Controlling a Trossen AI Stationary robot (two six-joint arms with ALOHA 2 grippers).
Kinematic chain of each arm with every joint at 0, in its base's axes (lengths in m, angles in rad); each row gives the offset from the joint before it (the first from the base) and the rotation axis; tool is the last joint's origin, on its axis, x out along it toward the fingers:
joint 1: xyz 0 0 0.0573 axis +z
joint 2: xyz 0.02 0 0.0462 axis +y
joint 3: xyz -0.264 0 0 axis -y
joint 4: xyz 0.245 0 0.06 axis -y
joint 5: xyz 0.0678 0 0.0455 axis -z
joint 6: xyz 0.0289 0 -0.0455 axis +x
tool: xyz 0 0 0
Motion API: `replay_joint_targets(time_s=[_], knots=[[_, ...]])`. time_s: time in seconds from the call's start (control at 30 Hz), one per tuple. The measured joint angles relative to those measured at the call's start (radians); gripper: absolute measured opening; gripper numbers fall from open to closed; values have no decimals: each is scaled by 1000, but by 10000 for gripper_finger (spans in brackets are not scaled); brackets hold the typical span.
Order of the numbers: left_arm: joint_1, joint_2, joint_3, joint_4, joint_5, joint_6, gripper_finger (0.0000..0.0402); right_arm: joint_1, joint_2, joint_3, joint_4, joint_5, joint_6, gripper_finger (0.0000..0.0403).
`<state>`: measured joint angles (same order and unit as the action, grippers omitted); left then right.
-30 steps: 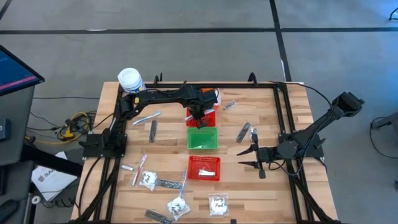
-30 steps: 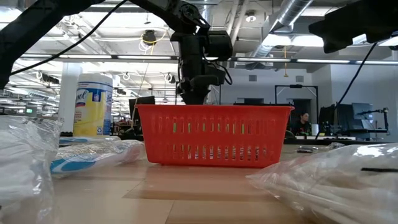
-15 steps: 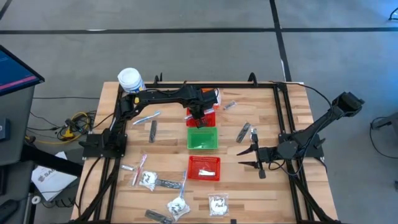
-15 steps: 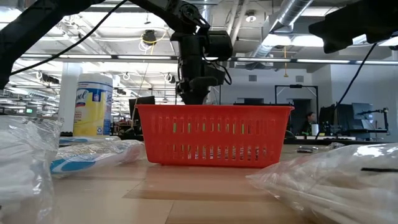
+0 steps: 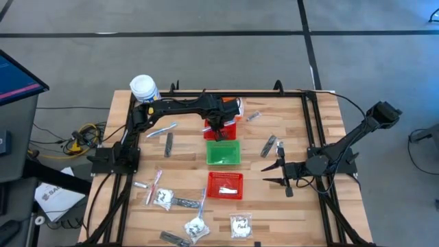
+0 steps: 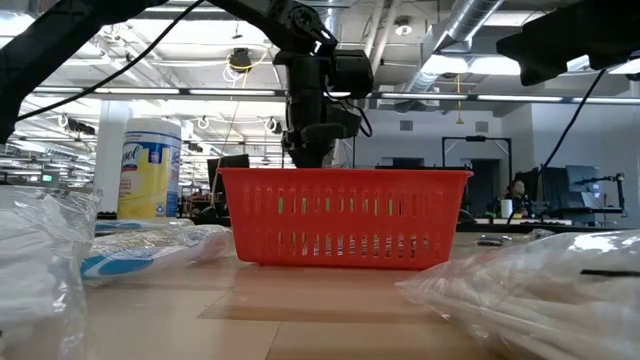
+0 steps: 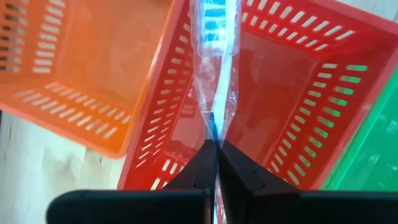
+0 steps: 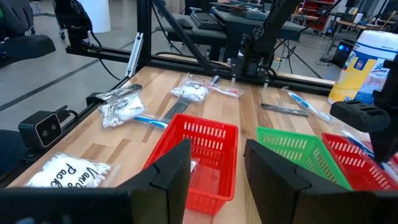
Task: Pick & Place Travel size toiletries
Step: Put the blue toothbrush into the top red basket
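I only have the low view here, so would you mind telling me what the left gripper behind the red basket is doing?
Observer: The left gripper is shut on a wrapped toothbrush with blue and white bristles, above a red basket.
Operator: Is that the basket I see up close?
Observer: No. From above, yours is the near red basket; the gripper hangs over the far one, beyond the green basket.
Operator: And the right arm?
Observer: The right gripper is open and empty, well above the table to the right of the baskets.
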<state>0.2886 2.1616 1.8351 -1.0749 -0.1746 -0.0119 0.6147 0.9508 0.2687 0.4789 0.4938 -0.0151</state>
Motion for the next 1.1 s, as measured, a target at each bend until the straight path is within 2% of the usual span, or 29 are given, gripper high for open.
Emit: replay_joint_targets(time_s=[0.57,1.1], knots=[[-1,-13,0,-18,-11,0,4,0,0,0,0,0,5,142],[-21,-16,0,-17,4,37,57,0,0,0,0,0,8,139]])
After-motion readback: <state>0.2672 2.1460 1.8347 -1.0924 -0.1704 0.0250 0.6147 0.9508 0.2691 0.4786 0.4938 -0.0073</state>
